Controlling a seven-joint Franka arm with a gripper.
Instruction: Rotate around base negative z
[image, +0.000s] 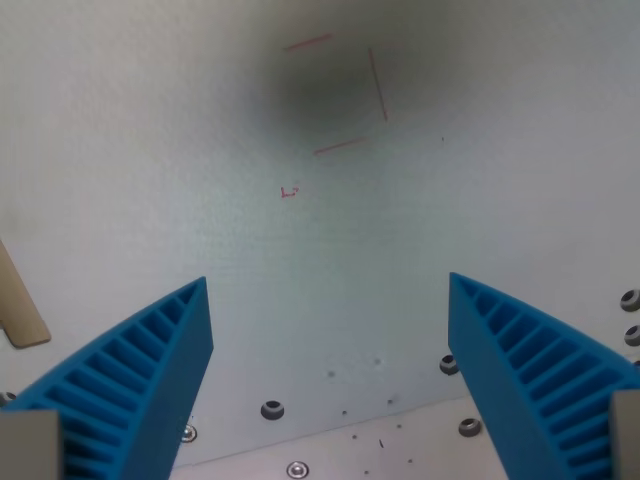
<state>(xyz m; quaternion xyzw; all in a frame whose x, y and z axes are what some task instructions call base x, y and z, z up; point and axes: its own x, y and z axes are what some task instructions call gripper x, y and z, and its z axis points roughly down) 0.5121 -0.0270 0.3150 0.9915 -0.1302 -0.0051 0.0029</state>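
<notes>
The wrist view looks straight down on a pale grey table surface (330, 260). My gripper (328, 290) is open, with nothing between its two blue ribbed fingers. One finger (150, 370) rises from the wrist view's lower left, the other finger (520, 360) from the lower right. Thin red lines (350, 95) form a partial square on the surface above the gripper, under a dark shadow. A tiny red mark (290, 192) lies just below that square.
Several bolts (272, 409) dot the plate's lower edge, where a lighter strip (390, 445) begins. More bolts (630, 300) sit at the wrist view's right edge. A beige strip (20, 310) juts in at the left edge.
</notes>
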